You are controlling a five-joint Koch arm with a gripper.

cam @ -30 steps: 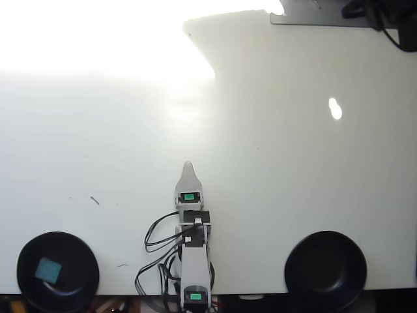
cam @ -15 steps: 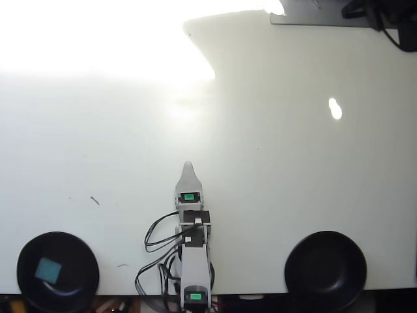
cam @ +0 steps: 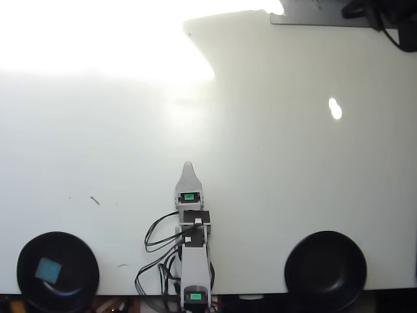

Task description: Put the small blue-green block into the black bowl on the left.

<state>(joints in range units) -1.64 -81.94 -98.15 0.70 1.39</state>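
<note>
While the end effector (cam: 188, 167) is pointing up the overhead view over the white tabletop (cam: 293, 163), only one tip is showing, so its grip cannot be told. The small blue-green block (cam: 47, 268) is lying inside the black bowl (cam: 81, 257), well down-left of the end effector.

The overhead view is strongly overexposed: glare washes the upper left of the white table (cam: 293, 182) to pure white, erasing surface detail. A small bright highlight (cam: 335, 108) sits at upper right. The lower half is evenly lit and fairly sharp, with soft focus overall and dark, low-detail bottom corners.
</note>
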